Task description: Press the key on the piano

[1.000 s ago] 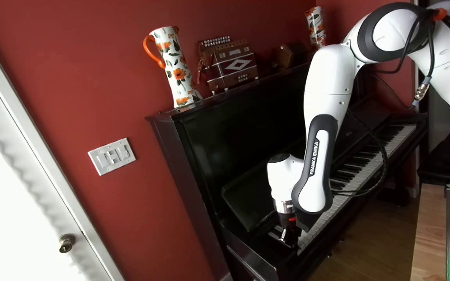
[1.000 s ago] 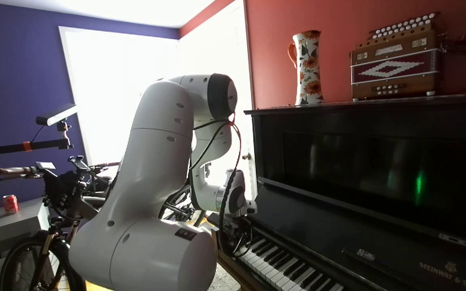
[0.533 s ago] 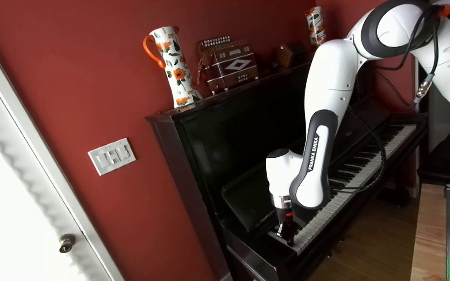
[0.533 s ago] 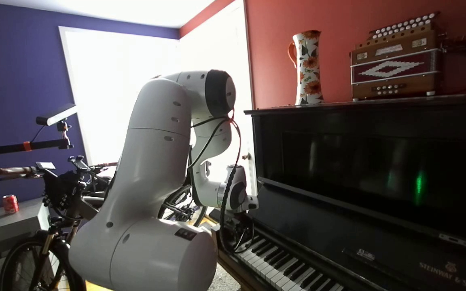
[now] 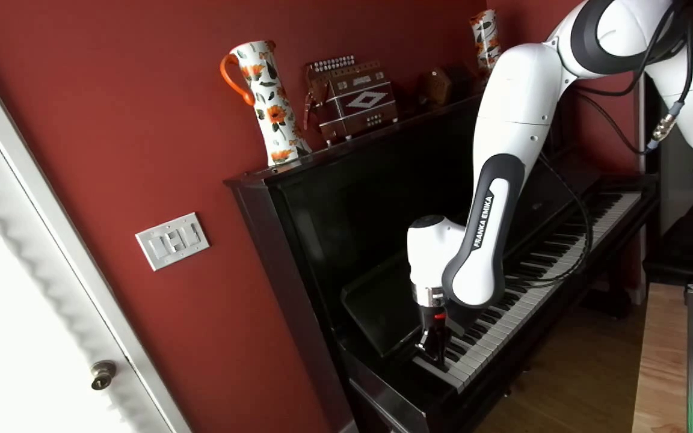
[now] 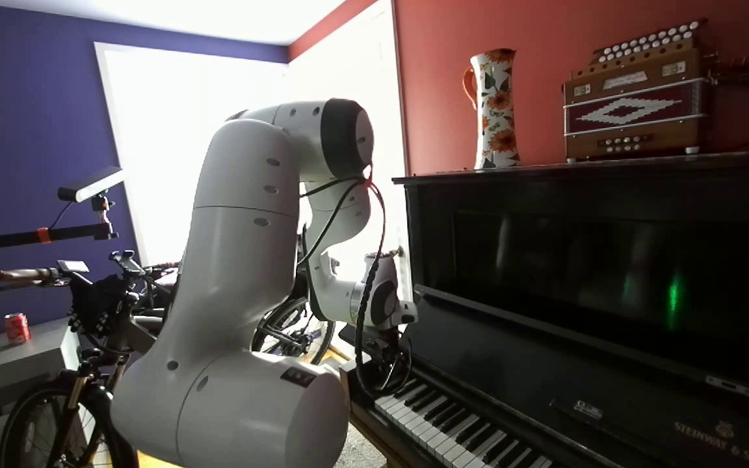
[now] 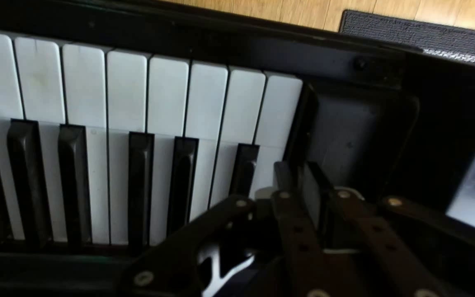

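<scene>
The piano [image 5: 376, 198] carries a floral pitcher [image 5: 271, 105] and an accordion [image 5: 358, 99]. The end effector [image 7: 297, 169], jaws narrowly parted, is near the black end block [image 7: 344, 128] beside the keys [image 7: 167, 95].

Beside the gripper [image 7: 297, 177], the keys [image 7: 168, 95] look smooth; rising above it, the piano [image 6: 569, 260] has a glossy finish; well below, the floor [image 7: 287, 10] looks wooden and the mat [image 7: 386, 36] rough.

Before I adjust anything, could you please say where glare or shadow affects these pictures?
In an exterior view, the background behind the arm is overexposed, and the piano shows green glare; in the wrist view, the claw looks dark, white keys brighter.
</scene>
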`<state>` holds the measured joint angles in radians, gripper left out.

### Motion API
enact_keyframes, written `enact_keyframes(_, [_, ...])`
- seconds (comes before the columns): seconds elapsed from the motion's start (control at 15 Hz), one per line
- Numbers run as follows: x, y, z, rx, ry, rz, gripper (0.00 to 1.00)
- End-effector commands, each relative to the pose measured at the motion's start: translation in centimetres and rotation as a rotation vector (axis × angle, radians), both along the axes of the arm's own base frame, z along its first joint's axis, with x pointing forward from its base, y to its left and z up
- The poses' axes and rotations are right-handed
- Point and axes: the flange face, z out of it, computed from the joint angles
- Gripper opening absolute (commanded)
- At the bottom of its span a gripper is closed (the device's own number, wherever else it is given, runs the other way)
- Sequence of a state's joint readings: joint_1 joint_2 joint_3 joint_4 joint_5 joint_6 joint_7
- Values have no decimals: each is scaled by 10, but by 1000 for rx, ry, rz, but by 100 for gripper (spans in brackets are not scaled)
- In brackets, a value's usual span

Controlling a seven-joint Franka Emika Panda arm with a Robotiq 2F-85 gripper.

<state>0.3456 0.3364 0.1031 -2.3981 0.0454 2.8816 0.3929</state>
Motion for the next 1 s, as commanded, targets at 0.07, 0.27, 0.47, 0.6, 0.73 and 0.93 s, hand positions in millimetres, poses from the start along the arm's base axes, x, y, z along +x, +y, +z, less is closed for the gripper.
enact_keyframes(0.07, [-8, -9, 21, -16, 13, 47, 53])
enact_keyframes(0.27, [-10, -13, 35, -24, 14, 81, 77])
enact_keyframes(0.47, [-12, -15, 54, -25, 23, 125, 98])
enact_keyframes(0.6, [-15, -16, 69, -33, 19, 158, 100])
enact_keyframes(0.73, [-18, -17, 84, -35, 10, 180, 100])
enact_keyframes(0.93, [-24, -19, 109, -43, 10, 207, 100])
